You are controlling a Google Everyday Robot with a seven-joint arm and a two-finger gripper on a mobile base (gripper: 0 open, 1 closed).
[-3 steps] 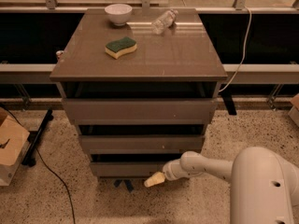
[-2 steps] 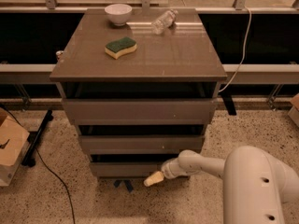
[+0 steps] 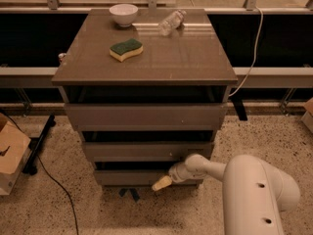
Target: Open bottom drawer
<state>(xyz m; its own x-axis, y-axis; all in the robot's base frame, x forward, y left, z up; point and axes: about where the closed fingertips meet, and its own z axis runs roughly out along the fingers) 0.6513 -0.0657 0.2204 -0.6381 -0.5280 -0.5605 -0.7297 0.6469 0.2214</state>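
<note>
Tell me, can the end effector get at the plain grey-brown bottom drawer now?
Probably yes: the end effector is at the front of the plain grey-brown bottom drawer, right of centre, with nothing between them.

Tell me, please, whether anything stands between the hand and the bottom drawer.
Nothing visible does. The hand is right at the front of the bottom drawer, toward its right end, and no object lies between them.

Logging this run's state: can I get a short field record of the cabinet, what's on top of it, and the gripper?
cabinet top: white bowl, green sponge, clear bottle on its side
bottom drawer: not pulled out, inside hidden
gripper: low, at the bottom drawer's front; contact unclear
floor: cardboard box beside the cabinet
</note>
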